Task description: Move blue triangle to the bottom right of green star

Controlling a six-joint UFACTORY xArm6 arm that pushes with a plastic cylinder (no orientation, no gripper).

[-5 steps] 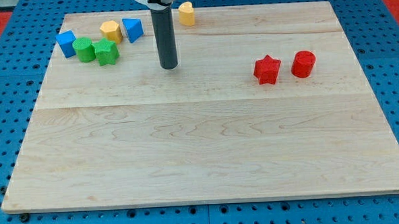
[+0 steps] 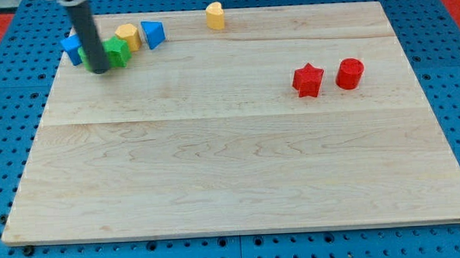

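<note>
- We have no pincer on this arm, so there is nothing to call released, clenched or grasping; our arm ends in a dark rod, and our tip (image 2: 100, 70) rests on the wooden worktop (image 2: 232, 168) near its top left corner.
- The tip sits in front of a cluster of blocks there, and the rod covers part of them (it is blurred, so edges are hard to read).
- The green star (image 2: 118, 52) lies just to the right of the rod, touching or nearly touching it; we cannot tell which.
- A 2nd green block (image 2: 83, 54) shows only as a sliver on the rod's left side, its shape hidden.
- A blue block (image 2: 72, 49) lies at the far left of the cluster, partly behind the rod.
- The yellow block (image 2: 127, 35) sits just above the green star.
- The blue triangle (image 2: 153, 33) lies just beside the yellow block, above and to the right of the green star, close to the top edge.
- Another yellow block (image 2: 216, 15) stands alone at the top edge, near its middle.
- The red star (image 2: 308, 80) and the red cylinder (image 2: 350, 73) sit side by side toward the right edge, well apart from the tip.
</note>
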